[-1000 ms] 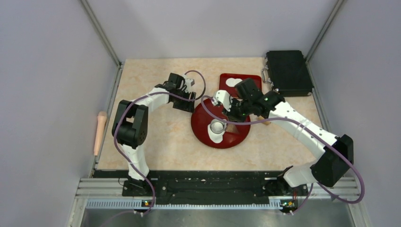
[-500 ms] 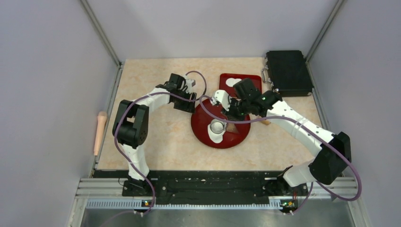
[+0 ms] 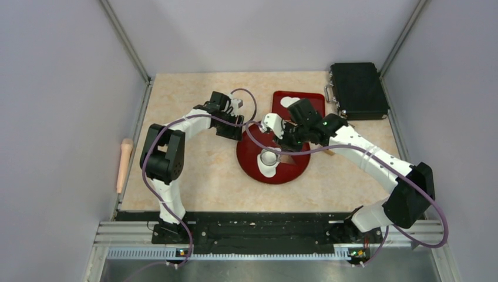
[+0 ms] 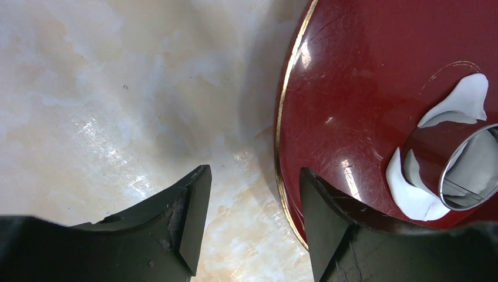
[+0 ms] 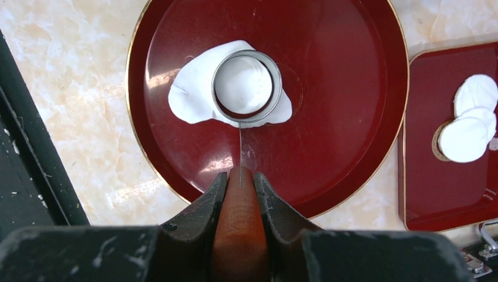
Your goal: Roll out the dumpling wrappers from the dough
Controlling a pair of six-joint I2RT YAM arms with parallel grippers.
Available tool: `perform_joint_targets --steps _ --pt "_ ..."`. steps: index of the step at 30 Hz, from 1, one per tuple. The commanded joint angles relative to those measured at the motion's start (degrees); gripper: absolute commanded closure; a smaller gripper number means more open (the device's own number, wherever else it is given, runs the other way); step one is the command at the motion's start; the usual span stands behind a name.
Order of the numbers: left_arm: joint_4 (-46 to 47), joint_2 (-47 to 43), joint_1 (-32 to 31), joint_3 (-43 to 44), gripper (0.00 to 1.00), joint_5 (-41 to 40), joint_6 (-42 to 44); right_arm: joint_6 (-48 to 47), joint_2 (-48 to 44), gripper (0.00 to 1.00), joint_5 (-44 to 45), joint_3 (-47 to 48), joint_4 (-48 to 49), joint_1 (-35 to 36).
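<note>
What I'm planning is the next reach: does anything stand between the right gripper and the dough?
Only bare round plate lies between them. The right gripper is shut on a wooden-handled scraper aimed at the dough, and the metal ring sits on the dough's middle, walling off the part inside it.

From above and behind we looked down on the whole table [image 3: 217, 182]; both wrist cameras looked down closely, sharing the round red plate [image 5: 352, 117].

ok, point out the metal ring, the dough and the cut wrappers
metal ring [image 5: 244, 121], right wrist view, lower rim.
dough [image 5: 189, 94], right wrist view, flap left of ring.
dumpling wrappers [image 5: 463, 140], right wrist view, lowest disc.
</note>
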Motion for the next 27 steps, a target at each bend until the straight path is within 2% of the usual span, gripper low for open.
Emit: perform_joint_targets --steps 1,6,11,14,19,22,27 --pt "0.5 -0.2 -0.2 1.3 0.38 0.8 0.6 -2.8 2.3 1.0 3.7 0.4 -1.1 2.5" --pt "0.2 0.3 -0.4 1.5 0.42 0.6 0.8 -4.8 3.3 1.0 10.9 0.9 -3.2 5.6" --pt "-0.5 1.3 -1.0 2.0 0.53 0.1 1.0 -5.5 3.9 1.0 15.4 0.4 -3.6 8.7" --pt "-1.0 1.9 -1.6 2.3 0.64 -0.6 1.0 -5.6 4.0 1.0 17.4 -0.1 -3.8 9.5" --pt "-1.8 2.8 -2.0 3.0 0.9 -1.6 1.0 -5.7 3.6 1.0 18.2 -0.6 -4.0 9.8" --pt "-1.8 2.7 -2.0 3.0 1.0 -1.7 1.0 -5.7 3.0 1.0 18.3 -1.1 -4.0 9.8" --pt "-1.8 2.5 -2.1 3.2 1.0 -1.7 1.0 -5.3 2.3 1.0 19.5 -2.7 0.0 9.8"
